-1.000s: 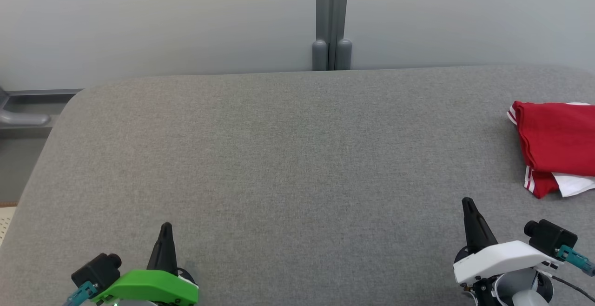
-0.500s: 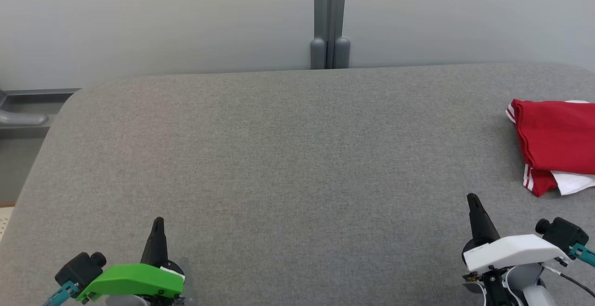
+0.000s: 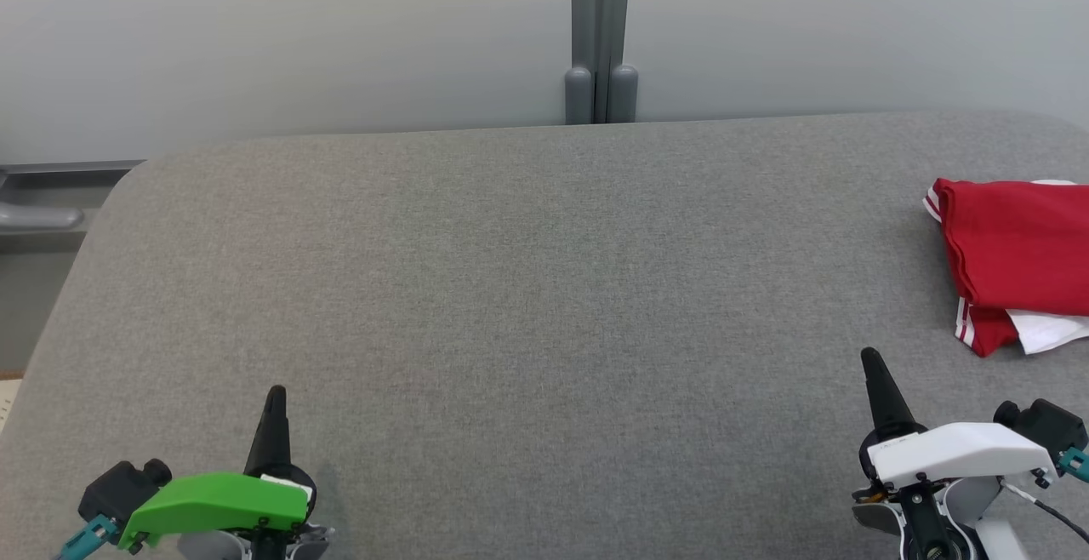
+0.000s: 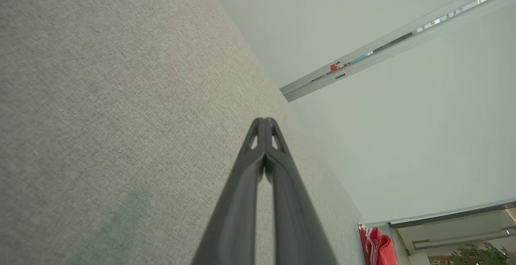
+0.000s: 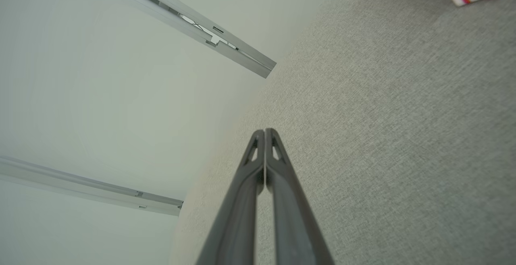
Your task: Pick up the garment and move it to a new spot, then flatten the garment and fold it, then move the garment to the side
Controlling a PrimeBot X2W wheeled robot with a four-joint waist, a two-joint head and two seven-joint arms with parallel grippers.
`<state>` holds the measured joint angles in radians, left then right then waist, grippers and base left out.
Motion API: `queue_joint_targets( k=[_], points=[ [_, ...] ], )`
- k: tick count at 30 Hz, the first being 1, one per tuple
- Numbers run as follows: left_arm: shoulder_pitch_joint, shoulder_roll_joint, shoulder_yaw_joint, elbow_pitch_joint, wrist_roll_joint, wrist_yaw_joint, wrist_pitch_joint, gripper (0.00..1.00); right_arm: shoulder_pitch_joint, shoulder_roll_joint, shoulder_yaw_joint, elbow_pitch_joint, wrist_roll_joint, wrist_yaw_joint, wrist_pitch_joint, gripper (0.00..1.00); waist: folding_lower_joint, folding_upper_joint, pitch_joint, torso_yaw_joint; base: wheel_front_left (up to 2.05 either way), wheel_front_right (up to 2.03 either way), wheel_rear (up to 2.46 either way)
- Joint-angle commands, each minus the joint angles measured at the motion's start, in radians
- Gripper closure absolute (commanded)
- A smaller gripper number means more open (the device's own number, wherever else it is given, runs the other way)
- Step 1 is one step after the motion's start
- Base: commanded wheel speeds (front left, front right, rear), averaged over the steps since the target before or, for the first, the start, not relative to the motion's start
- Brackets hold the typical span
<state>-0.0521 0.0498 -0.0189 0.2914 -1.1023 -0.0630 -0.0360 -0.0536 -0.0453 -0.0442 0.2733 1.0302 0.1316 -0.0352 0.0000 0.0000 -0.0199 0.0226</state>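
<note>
The folded red garment (image 3: 1012,254) lies flat on the grey fabric-covered table (image 3: 510,288), at the table's right side and about midway between its far and near edges. The head view's edge cuts it off, so its full length cannot be told. The folded edge that shows runs from the table's far side toward its near side, with white-striped hems at both visible corners pointing toward the table's middle. A white layer (image 3: 1051,332) pokes out at its near end.

The left gripper (image 3: 275,394) sits over the table's near left part, fingers pressed together and holding nothing, pointing toward the far edge. The right gripper (image 3: 871,357) is over the near right part, likewise closed and empty, well apart from the garment. A grey post (image 3: 601,32) stands behind the table's far edge.
</note>
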Motion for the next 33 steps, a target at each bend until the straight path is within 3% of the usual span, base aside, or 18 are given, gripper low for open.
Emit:
queue_joint_targets(
  k=[1,33],
  points=[
    [-0.029,0.001,0.01,-0.014,-0.025,-0.009,0.006,1.0,-0.027,-0.005,-0.005,-0.014,0.028,-0.001,0.007,1.0,0.0,0.0,0.0,0.0,0.0,0.0,0.0],
    [-0.05,0.001,0.079,-0.033,-0.292,-0.043,0.087,1.0,-0.045,-0.006,-0.042,-0.024,0.331,-0.001,0.087,1.0,0.0,0.0,0.011,-0.011,0.0,0.0,0.0]
  ],
)
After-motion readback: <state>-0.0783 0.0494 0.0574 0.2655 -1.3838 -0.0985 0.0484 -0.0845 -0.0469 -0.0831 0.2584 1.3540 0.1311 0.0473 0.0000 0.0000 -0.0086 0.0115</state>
